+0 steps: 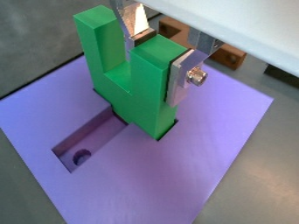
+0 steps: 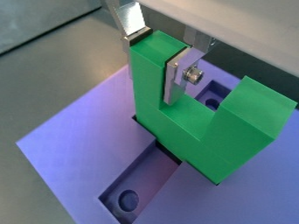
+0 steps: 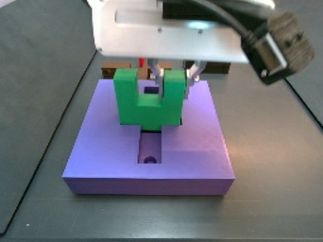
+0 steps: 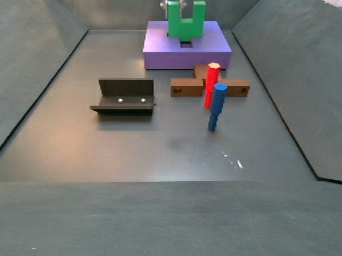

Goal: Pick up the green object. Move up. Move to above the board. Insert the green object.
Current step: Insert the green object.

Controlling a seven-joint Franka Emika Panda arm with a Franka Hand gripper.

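Green block (image 1: 131, 74) fills both wrist views, prongs up, with the gripper (image 1: 163, 54) clamped on one prong: a silver finger (image 2: 179, 77) lies flat against that prong's outer face and the other finger (image 1: 132, 17) comes down into the slot between the prongs. Its base sits down in the recess at the middle of the purple board (image 1: 216, 149), and one arm of the recess, with a round hole at its end, runs out open in front of it. In a side view the block (image 3: 150, 97) stands upright at the board's (image 3: 190, 156) centre under the white wrist housing. Seen from the far side view, the board (image 4: 160, 52) and block (image 4: 186, 20) lie at the back of the floor; in front of them are the fixture (image 4: 124, 97), a brown cross-shaped block (image 4: 195, 87) and two pegs, one red and one blue, standing beside it.
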